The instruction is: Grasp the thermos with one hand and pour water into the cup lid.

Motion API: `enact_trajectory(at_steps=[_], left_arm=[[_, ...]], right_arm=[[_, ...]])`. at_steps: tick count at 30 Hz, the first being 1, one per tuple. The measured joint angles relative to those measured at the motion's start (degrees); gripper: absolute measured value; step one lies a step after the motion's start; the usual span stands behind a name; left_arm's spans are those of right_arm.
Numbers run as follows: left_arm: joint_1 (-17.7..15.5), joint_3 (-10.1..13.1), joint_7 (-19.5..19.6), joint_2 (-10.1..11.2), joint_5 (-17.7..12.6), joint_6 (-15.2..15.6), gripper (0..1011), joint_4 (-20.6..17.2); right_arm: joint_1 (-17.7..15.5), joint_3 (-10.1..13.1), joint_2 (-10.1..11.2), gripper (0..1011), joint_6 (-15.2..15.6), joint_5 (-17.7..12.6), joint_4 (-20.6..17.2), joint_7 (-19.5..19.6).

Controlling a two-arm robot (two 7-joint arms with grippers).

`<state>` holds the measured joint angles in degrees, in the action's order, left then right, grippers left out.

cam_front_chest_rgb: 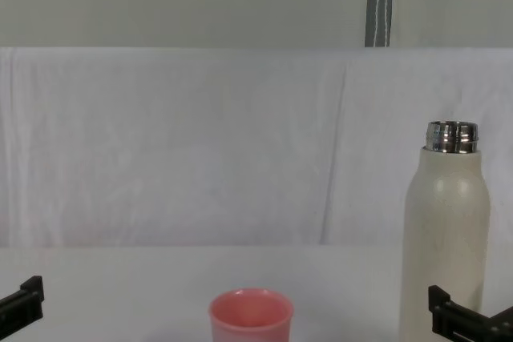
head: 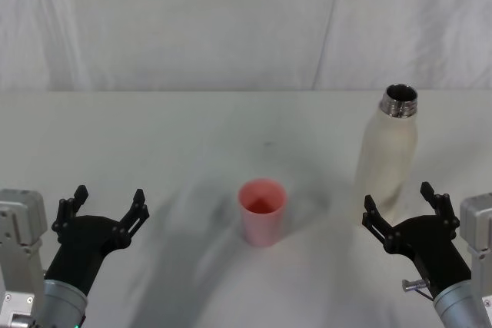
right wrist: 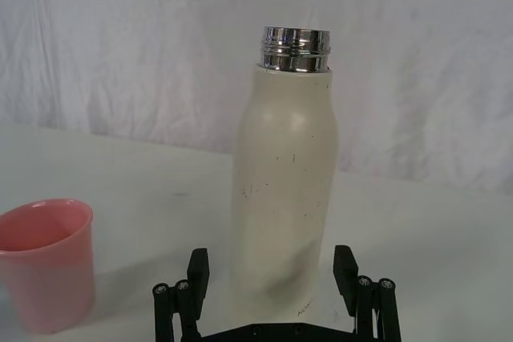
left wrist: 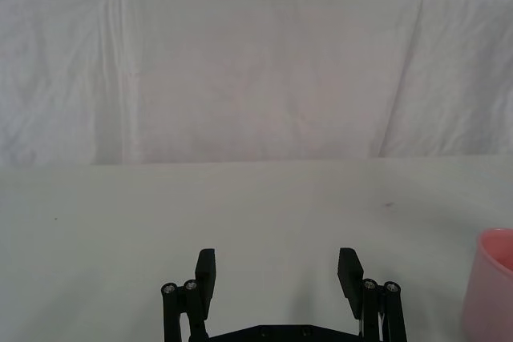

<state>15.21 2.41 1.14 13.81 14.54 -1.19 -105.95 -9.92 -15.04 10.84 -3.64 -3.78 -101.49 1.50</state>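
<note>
While the thermos (head: pixel 388 160) is standing upright at the table's (head: pixel 192 120) right side, the right gripper (head: pixel 403 207) is sitting just in front of its base, fingers spread wide on either side, gripping nothing. Well to its left, the cup lid (head: pixel 262 211) is sitting upright mid-table. The left gripper (head: pixel 106 207) is hovering open and empty at near left.

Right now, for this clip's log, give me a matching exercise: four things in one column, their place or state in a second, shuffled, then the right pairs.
Things:
1. thermos
2. cup
3. left gripper
4. right gripper

Place or state:
A. open, low on the robot's left, nothing between its fingers
B. upright, uncapped, on the robot's right
C. open, just short of the bottle's base
D. pink, standing mid-table

Pairs: 1-B, 2-D, 3-A, 4-C
</note>
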Motion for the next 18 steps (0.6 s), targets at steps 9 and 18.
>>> enact_trajectory(at_steps=[9,18], left_arm=[[0.00,0.00,0.00,0.00,0.00,0.00,1001,0.00],[0.00,0.00,0.00,0.00,0.00,0.00,1001,0.00]], right_arm=[[0.00,0.00,0.00,1003,0.00,0.00,0.00,0.00],[0.00,0.00,0.00,1003,0.00,0.00,0.00,0.00]])
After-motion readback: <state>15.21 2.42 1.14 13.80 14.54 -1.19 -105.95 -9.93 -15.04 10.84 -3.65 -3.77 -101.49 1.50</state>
